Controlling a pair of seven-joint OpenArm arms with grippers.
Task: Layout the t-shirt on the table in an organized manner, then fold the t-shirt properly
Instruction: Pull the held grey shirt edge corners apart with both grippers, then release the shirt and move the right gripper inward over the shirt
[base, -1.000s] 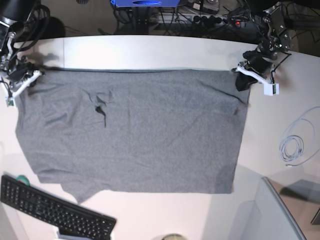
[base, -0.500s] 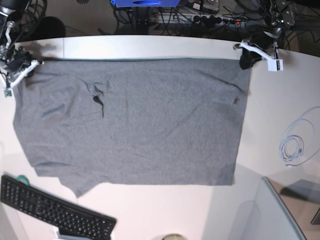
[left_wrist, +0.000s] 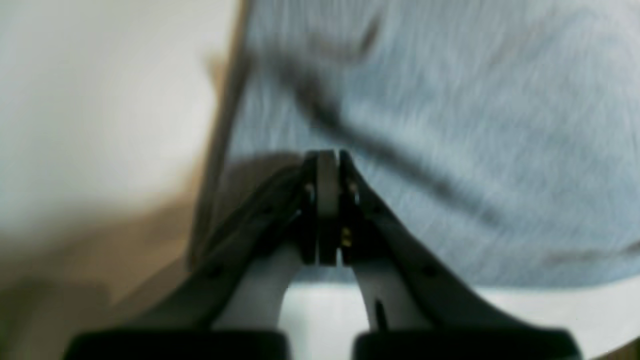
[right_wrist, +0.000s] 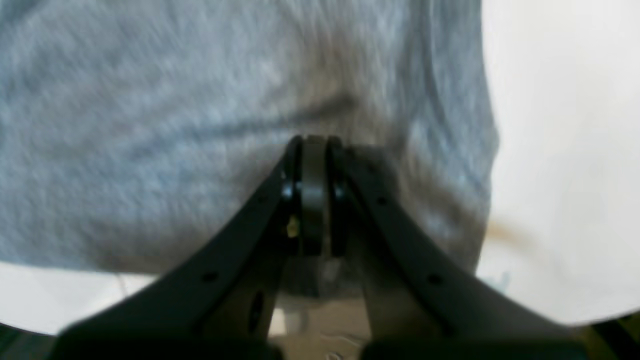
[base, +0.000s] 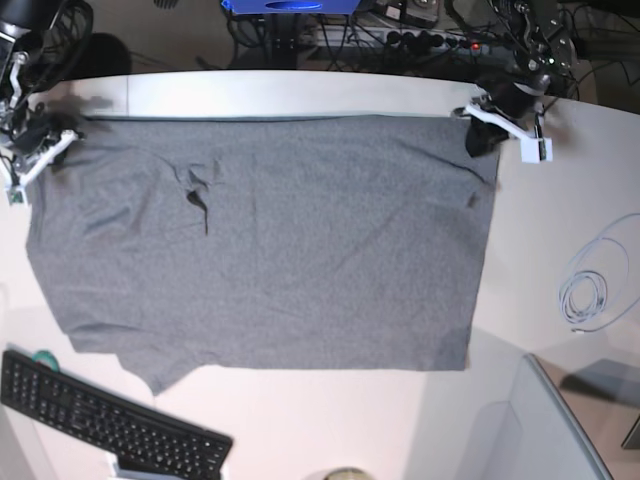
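The left gripper (left_wrist: 327, 160) is shut but empty above a far corner of the t-shirt (base: 270, 250), its jaws pressed together with grey fabric spreading away beyond the tips; the right gripper (right_wrist: 312, 145) is pinched closed the same way above the opposite far corner. Both wrist views are blurred, so the exact fold of cloth below the jaws seems uncertain. The t-shirt lies spread mostly flat across the table (base: 300, 95), near a black keyboard (base: 100, 415).
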